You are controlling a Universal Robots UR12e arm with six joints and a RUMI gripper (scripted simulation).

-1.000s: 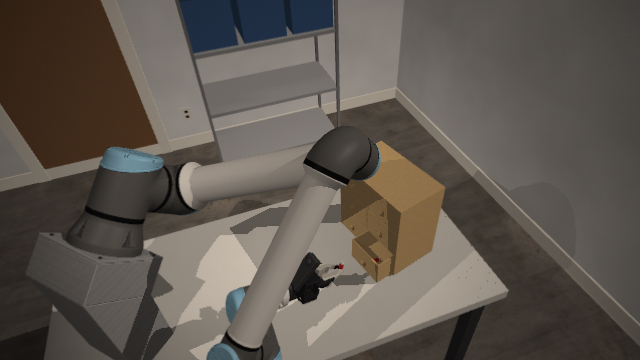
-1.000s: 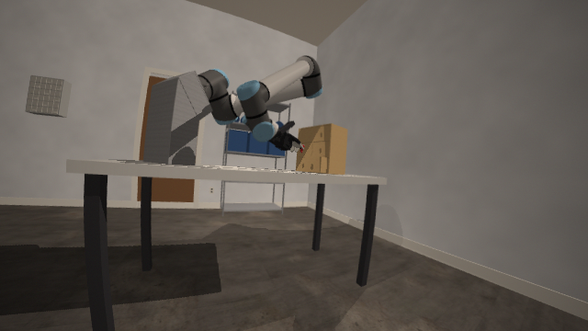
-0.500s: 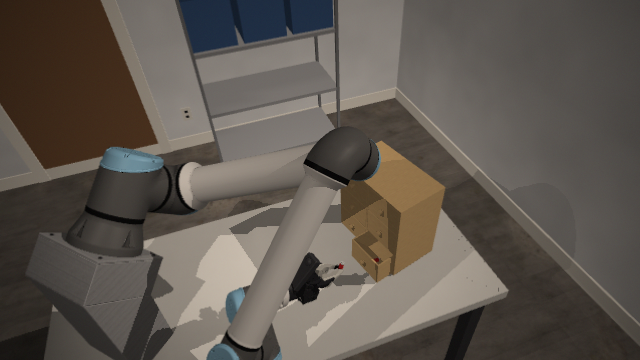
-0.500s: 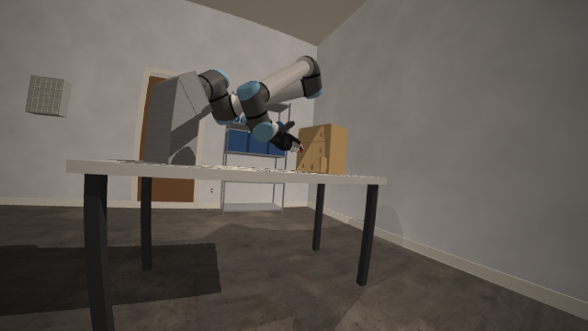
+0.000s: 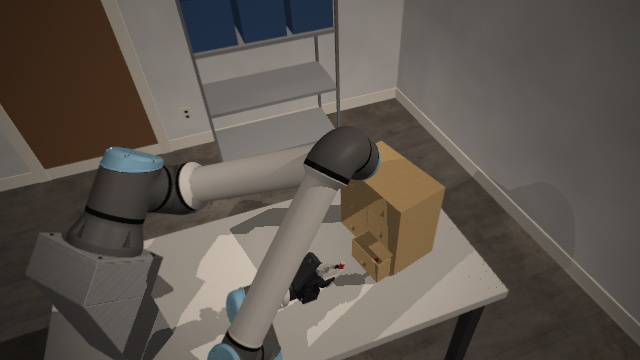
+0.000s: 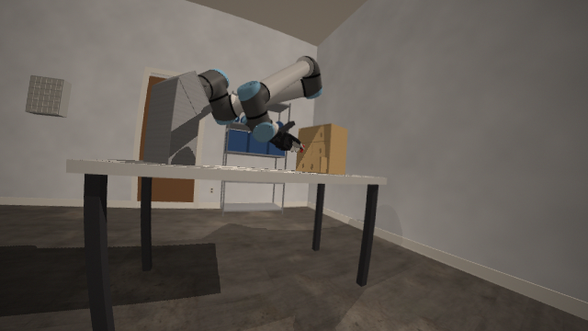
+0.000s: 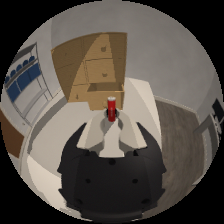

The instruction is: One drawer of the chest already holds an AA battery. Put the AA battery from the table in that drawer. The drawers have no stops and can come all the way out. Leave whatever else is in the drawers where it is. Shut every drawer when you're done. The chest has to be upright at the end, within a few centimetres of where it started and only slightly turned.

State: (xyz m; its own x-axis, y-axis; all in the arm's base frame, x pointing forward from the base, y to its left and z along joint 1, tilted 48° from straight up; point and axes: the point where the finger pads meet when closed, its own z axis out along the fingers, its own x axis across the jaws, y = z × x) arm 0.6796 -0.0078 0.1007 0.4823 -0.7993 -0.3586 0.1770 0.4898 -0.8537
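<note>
Gripper (image 5: 336, 273) (image 6: 299, 148) (image 7: 111, 109): nearly closed, pinching a red AA battery (image 5: 341, 265) (image 6: 301, 150) (image 7: 111, 109) with a pale end. Battery is above the worktop (image 5: 425, 320) (image 6: 220, 174) (image 7: 47, 131), short of the open bottom drawer (image 5: 368, 255) (image 7: 105, 99). Arm (image 5: 300, 220) (image 6: 287, 83) bends high at the elbow, wrist low. Wooden chest (image 5: 420, 210) (image 6: 337, 149) (image 7: 90, 62) upright, near the worktop's edge farthest from the arm's base; red item inside the drawer.

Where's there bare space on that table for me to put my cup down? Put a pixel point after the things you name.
Probably the tabletop's near edge (image 5: 400, 320), right of the gripper (image 5: 336, 272) and in front of the chest (image 5: 417, 240). It's crowded between gripper and chest, where the open drawer (image 5: 364, 261) juts out.
</note>
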